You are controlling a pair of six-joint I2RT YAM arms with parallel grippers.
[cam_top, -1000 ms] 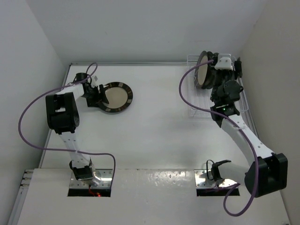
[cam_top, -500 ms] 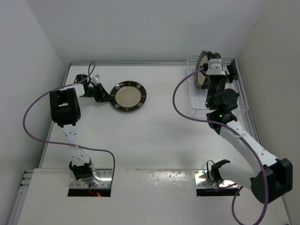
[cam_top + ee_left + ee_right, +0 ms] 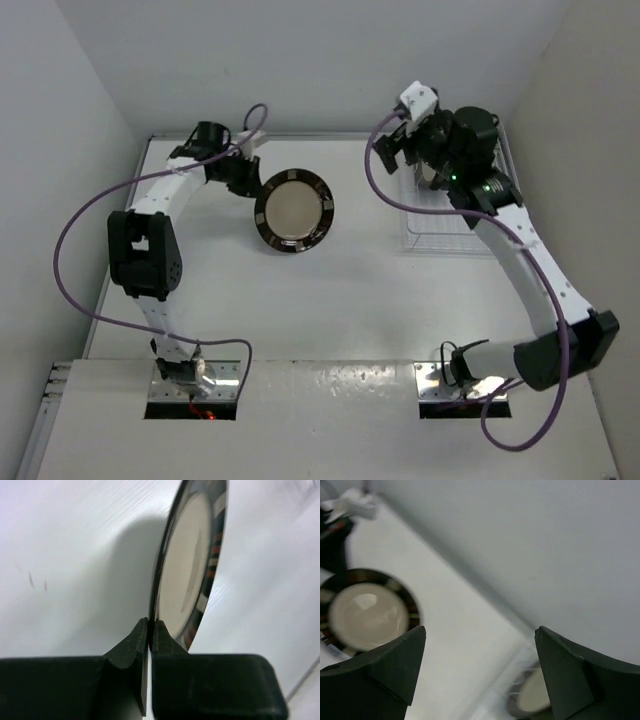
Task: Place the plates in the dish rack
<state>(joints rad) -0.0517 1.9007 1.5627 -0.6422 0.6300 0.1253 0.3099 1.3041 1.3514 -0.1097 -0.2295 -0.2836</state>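
Pinching the striped plate by its rim, left jaws clamped tight, right jaws spread wide, empty, high above the table, just left of the dish rack.

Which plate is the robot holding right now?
The striped-rim plate, pinched at its edge by the left gripper. The other plate in view is not held; it sits in the dish rack.

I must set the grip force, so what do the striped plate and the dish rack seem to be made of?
The striped plate: probably glazed ceramic; its dark rim is glossy and mirrors light, the centre is cream. The dish rack: thin pale bars, perhaps plastic or coated wire; unclear.
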